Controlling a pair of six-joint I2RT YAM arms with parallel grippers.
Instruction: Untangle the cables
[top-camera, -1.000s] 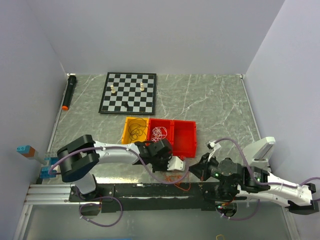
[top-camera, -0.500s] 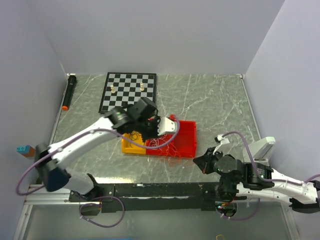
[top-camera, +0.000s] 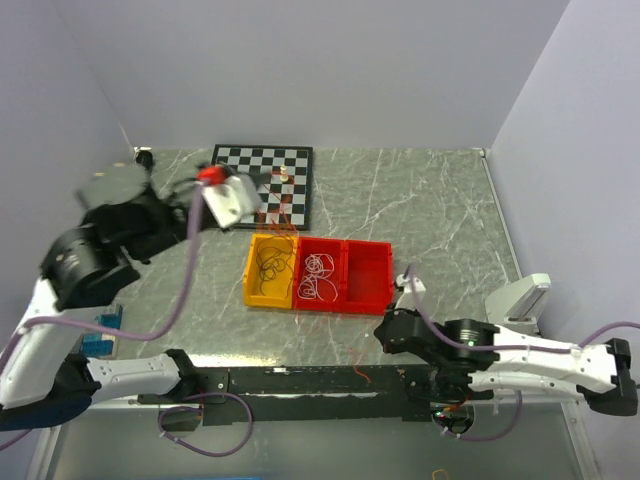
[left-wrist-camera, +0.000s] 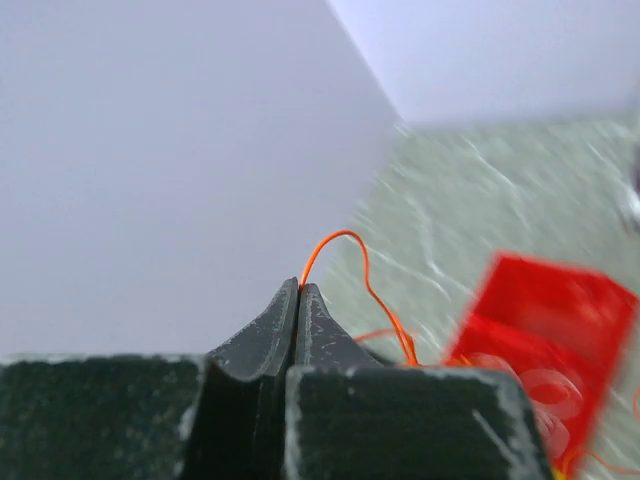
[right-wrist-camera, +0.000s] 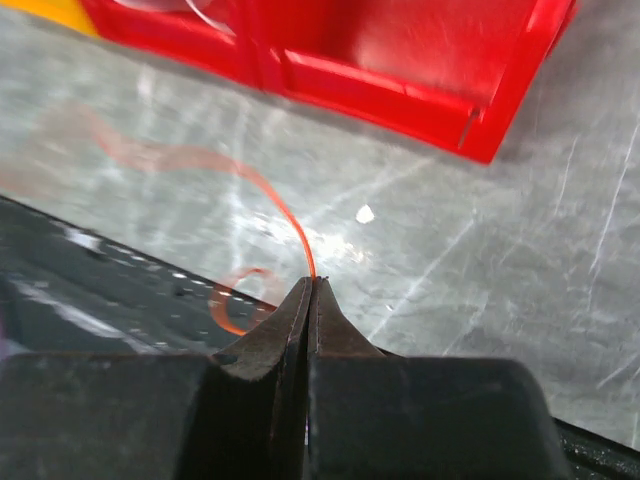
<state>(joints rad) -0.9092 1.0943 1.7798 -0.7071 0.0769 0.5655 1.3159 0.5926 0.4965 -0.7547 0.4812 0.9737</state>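
A thin orange cable (left-wrist-camera: 366, 272) runs from my left gripper (left-wrist-camera: 298, 286), which is shut on its end and lifted high above the table. In the top view the left gripper (top-camera: 226, 198) is blurred, up at the back left near the chessboard. My right gripper (right-wrist-camera: 312, 282) is shut on another part of the orange cable (right-wrist-camera: 272, 203), low over the table in front of the red bin (right-wrist-camera: 400, 60). In the top view the right gripper (top-camera: 385, 330) sits near the front edge. A black cable (top-camera: 270, 262) lies in the yellow bin (top-camera: 250, 285). A white cable (top-camera: 318, 272) lies in the red bin (top-camera: 368, 300).
A chessboard (top-camera: 250, 195) with a few pieces lies at the back. A black stick-like object (top-camera: 143, 155) shows at the back left corner. Blue blocks (top-camera: 100, 338) stand at the left edge. A black rail (top-camera: 300, 380) runs along the near edge.
My left arm swung from the front edge, over the bins, up to the back left, pulling the orange cable with it. My right gripper shifted slightly left, still shut on the cable.
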